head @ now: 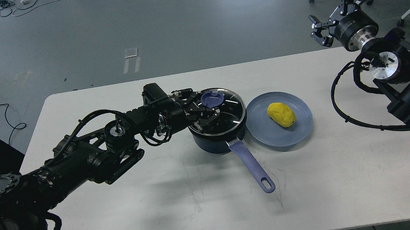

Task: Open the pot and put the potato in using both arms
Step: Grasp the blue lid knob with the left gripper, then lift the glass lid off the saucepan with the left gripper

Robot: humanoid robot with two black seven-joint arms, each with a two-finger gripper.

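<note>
White bench (182,203) under both arms, grey floor (169,23) beyond its far edge. Dark navy pot (214,145) near mid-bench, glass lid (228,115) just lifted off its rim, lavender handle (250,167) running out toward 5 o'clock, its holed end clear of the bench. Blue knob (211,98) on the lid, toward the lid's far side as seen from the head.

Left arm (85,159) reaching in from 8 o'clock, its left pincer (204,111) over the lid, fingers set around the blue knob: one behind it toward 11 o'clock, others below it toward 6 o'clock, resting on or just above the glass. Narrow spread, close about the knob; cannot tell whether actually clamped on it. Lid level, lifted slightly.

Blue-grey plate (293,137) just beside the pot at its 3 o'clock, rim almost touching the pot wall. Yellow potato (281,114) lying on the plate, long axis running from 10 to 4 o'clock, well apart from either pincer.

Right pincer (331,7) high at 1 o'clock, beyond the bench's far edge, fingers splayed wide, holding nothing, far from potato at about its 1 o'clock. Right arm (405,86) entering from 3 o'clock with looped black cable (338,109).
</note>
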